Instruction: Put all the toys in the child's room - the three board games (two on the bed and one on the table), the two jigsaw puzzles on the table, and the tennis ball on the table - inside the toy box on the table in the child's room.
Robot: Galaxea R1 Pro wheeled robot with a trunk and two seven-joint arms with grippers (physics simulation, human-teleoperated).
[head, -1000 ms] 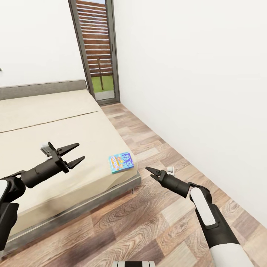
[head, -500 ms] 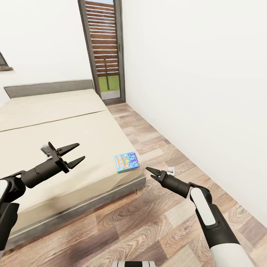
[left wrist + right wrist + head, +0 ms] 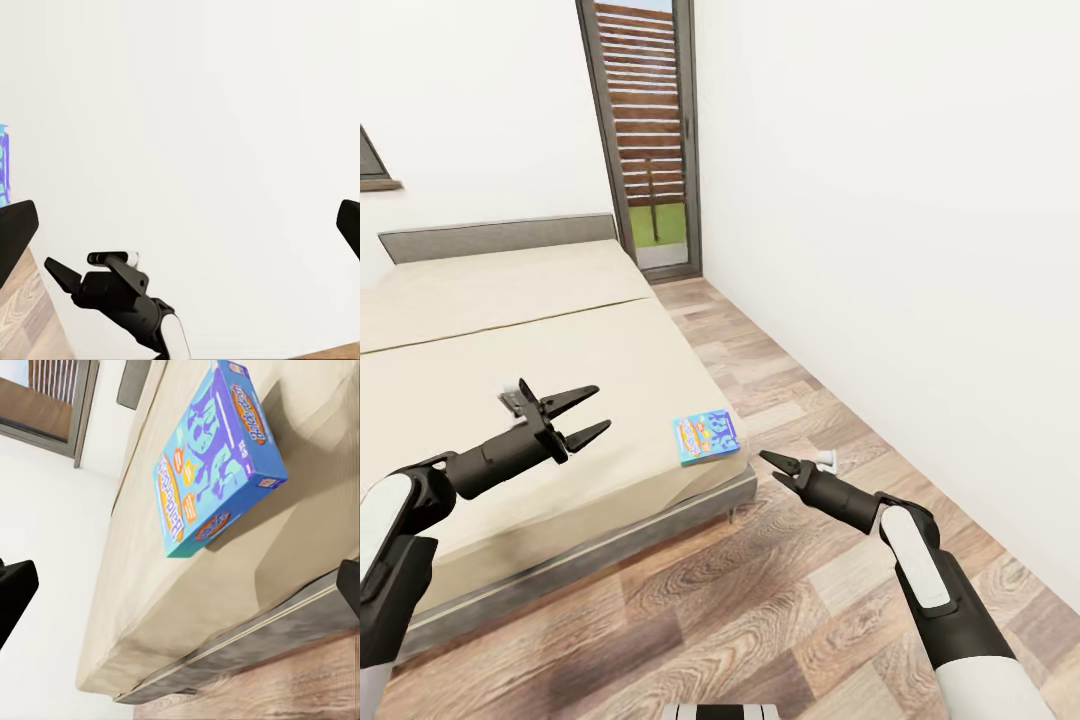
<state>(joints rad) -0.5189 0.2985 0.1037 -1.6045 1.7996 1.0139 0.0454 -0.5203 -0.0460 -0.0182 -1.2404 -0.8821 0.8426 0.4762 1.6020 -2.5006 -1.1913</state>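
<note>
Left jaws (image 3: 588, 414): spread wide, holding nothing, raised over the cream mattress, tips aimed toward the right-hand wall.
Right jaws (image 3: 769, 465): spread wide, though the gap looks narrow in the head view, holding nothing, hovering above the wood floor just off the bed's near corner; seen from the left wrist view (image 3: 56, 271) as a dark pointed shape against the white wall.
Board game (image 3: 706, 436): small blue-white box with a bright printed cover, lying flat on the mattress at the bed's near right corner, between the two sets of jaws, closer to the right ones; straight ahead of the right jaws in the right wrist view (image 3: 217, 457), one corner close to the mattress edge.
Bed (image 3: 510, 330): low, cream mattress on a thin grey frame with a grey headboard, stretching away beneath and beyond the left jaws.
Floor (image 3: 780, 600): wood planks in mixed browns, below the right jaws and running on toward the door.
Door (image 3: 650, 130): tall glazed panel in a dark frame, far beyond both jaws, brown slats and green grass visible through it.
Wall (image 3: 920, 220): plain white, beyond the right jaws on their outer side.
</note>
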